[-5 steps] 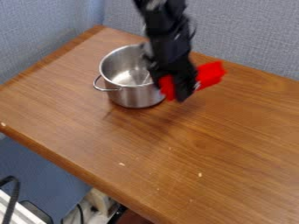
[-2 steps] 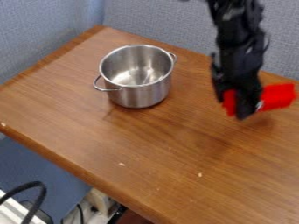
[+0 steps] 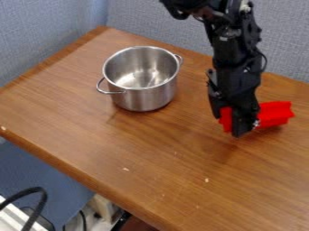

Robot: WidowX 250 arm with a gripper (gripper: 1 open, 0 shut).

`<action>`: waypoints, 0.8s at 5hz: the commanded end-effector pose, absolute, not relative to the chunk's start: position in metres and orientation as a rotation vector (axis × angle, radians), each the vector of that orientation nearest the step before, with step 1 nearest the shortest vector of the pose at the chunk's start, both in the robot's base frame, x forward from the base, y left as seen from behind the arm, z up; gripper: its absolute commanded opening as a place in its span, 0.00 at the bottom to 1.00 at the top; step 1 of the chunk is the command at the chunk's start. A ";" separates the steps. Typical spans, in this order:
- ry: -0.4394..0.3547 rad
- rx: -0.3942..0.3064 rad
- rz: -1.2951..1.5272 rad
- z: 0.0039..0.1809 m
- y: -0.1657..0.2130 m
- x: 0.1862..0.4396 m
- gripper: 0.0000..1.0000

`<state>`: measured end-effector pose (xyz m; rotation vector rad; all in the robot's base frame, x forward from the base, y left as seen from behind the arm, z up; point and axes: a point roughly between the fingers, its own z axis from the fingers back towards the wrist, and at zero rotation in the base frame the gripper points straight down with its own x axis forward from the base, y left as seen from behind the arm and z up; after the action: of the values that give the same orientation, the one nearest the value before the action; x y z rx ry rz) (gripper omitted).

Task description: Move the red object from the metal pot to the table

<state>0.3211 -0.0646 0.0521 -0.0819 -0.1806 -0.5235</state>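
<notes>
1. In the camera view, gripping the red rectangular block [image 3: 276, 113] between the fingers [image 3: 239, 124], outside the stainless-steel pot [image 3: 140, 79].
2. Low at the wooden surface [image 3: 145, 155]; cannot tell whether touching.
3. Might drop or tip if released high; might skid if pressed down tilted.

We can't see the middle of the red block [image 3: 276, 115], because the gripper [image 3: 236, 126] covers it; red shows only at its three o'clock and nine o'clock sides. Whether the block's underside touches the table [image 3: 157, 153] we cannot tell (the fingers crowd that very spot). The arm [image 3: 218, 9] is cut off by the frame's edge at twelve o'clock. Toward seven o'clock, the dark cables [image 3: 36, 190] run out of view, their ends unseen.
</notes>
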 end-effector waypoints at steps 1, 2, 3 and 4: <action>-0.237 -0.034 -0.482 0.072 -0.049 0.336 0.00; -0.252 -0.013 -0.485 0.083 -0.040 0.345 0.00; -0.232 0.006 -0.502 0.083 -0.030 0.338 0.00; -0.208 -0.024 -0.581 0.072 -0.050 0.315 0.00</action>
<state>0.3093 -0.0498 0.0493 -0.0347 -0.1344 -0.5805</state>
